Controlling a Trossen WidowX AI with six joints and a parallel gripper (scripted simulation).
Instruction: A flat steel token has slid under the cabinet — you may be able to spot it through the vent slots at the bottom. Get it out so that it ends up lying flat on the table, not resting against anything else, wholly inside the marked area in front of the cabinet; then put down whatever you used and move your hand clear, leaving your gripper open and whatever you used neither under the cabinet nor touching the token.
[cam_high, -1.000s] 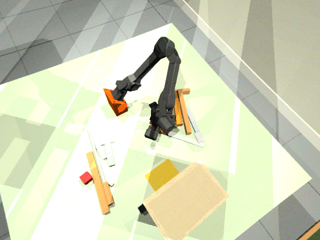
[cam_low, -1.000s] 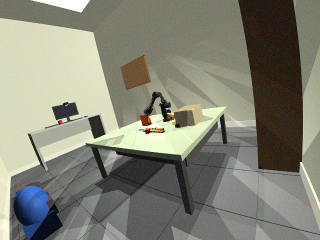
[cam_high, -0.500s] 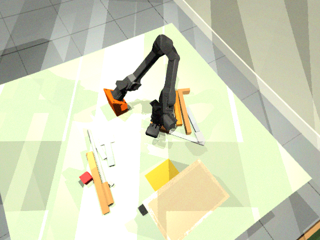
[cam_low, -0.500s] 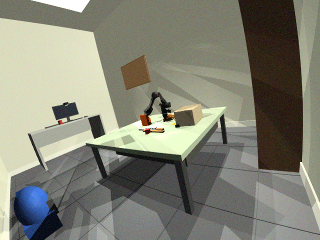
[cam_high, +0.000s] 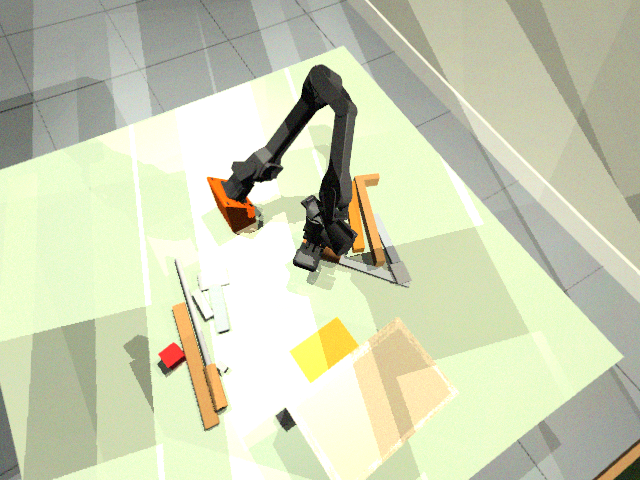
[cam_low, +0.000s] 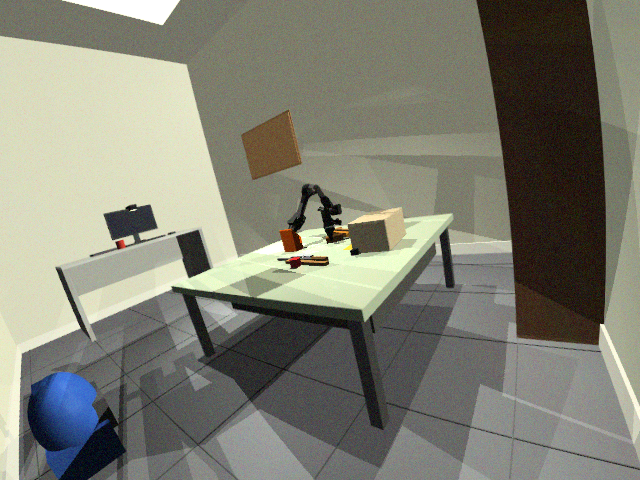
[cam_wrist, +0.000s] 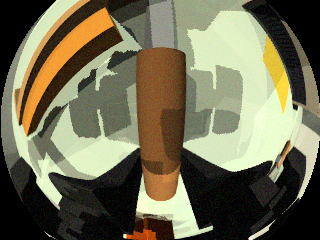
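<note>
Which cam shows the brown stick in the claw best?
Wrist: the brown stick fills mid-frame, running straight out from the claw. Top shows only its end under the arm. Exterior: too small to tell.

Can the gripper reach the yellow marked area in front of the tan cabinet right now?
Probably yes: the gripper, shut on a brown wooden stick, has bare table toward the yellow marked area; nothing visible stands between.
</note>
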